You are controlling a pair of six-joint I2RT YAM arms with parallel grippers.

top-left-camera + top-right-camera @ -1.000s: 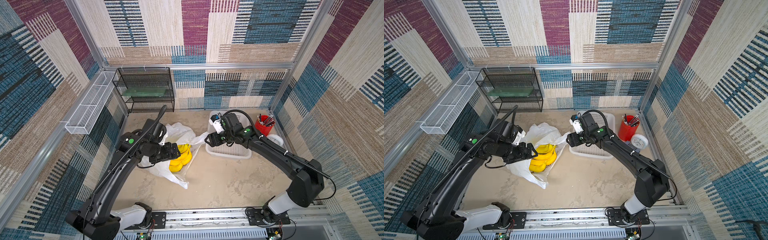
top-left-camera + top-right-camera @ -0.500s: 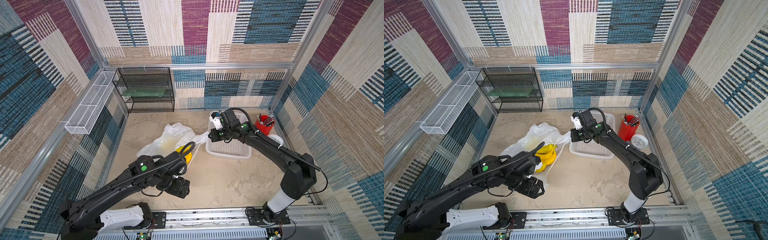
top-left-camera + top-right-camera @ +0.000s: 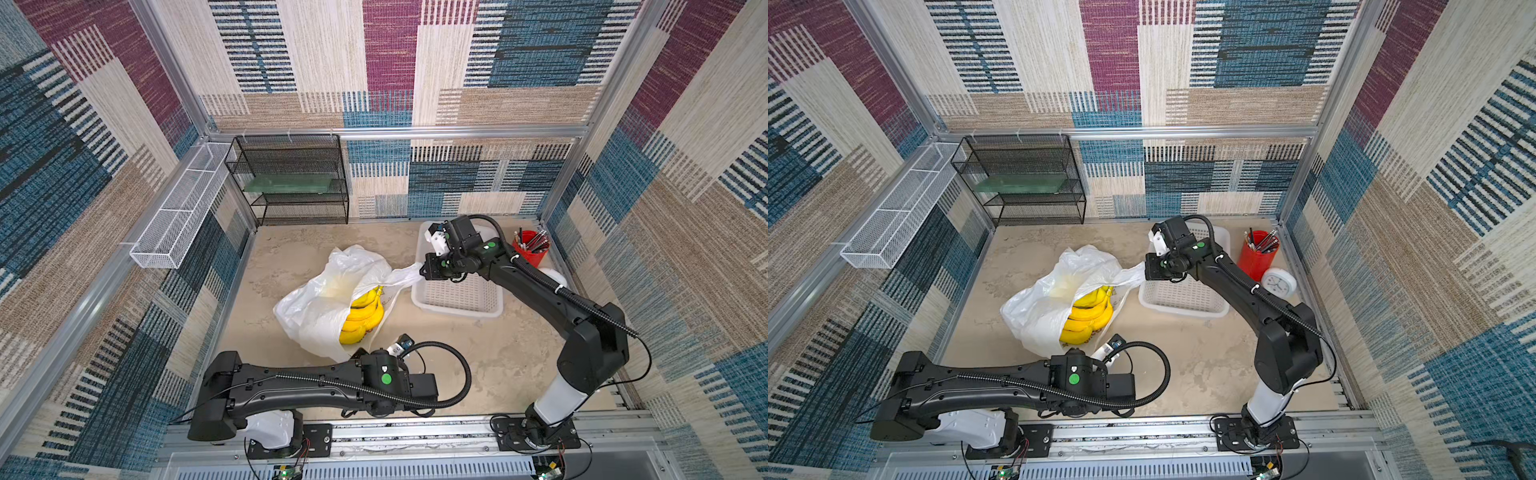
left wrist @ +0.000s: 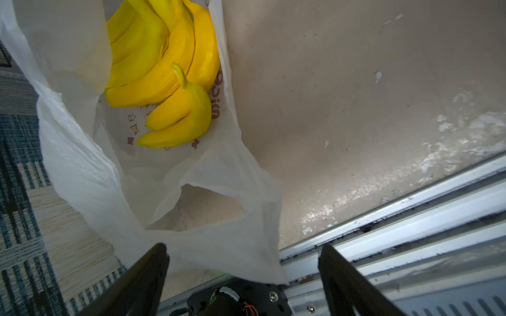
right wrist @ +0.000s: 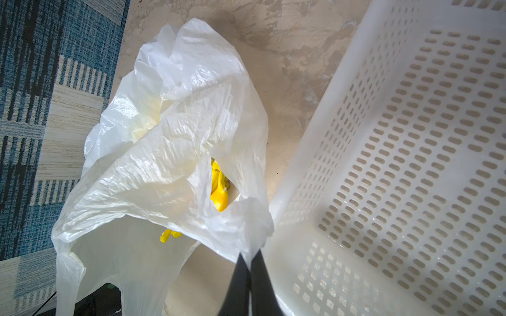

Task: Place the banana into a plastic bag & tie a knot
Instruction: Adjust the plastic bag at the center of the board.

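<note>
Now back at the worktop's front edge, the left gripper gapes wide, while the right gripper newly pinches a handle of the mid-worktop plastic bag; the banana bunches are inside, no knot yet.

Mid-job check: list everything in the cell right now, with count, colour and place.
plastic bag: one, translucent white, mid-table, mouth open
bananas: more than one bunch, yellow, inside the bag
basket: one, white perforated, beside the bag
cup: one, red, holding pens, far right corner
clock: one, white, beside the cup
mesh rack: one, black, against the back wall
board: one, green, on the rack's shelf
wire tray: one, white, on the left wall
left pincer: black, open, at the bag's near edge
right pincer: black, shut on the bag's handle
</note>
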